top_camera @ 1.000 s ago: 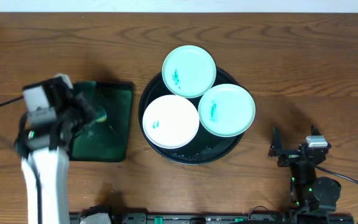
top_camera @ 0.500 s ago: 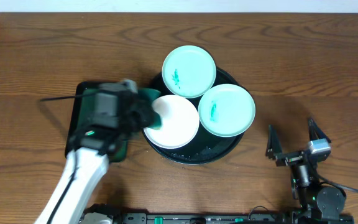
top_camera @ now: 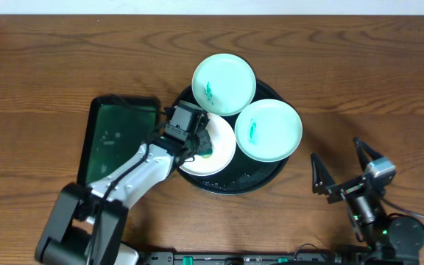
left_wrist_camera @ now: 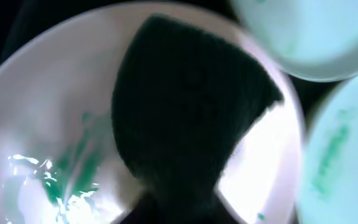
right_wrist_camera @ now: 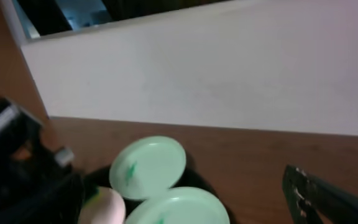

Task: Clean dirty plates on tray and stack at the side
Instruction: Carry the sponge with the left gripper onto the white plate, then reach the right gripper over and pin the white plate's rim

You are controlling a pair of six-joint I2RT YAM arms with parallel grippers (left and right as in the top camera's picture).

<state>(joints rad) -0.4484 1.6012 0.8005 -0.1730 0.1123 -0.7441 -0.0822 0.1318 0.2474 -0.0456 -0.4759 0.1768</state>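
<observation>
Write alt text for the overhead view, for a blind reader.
The left gripper is over the near-left plate on the round black tray, with a dark green pad on that plate. Two more plates there show green smears. A rectangular green-lined tray lies left, and the open right gripper is at the right.

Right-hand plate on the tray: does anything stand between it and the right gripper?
Nothing visible does. Between the right gripper, whose jaws stand open, and that plate there is only bare wooden table and the raised rim of the tray.
</observation>
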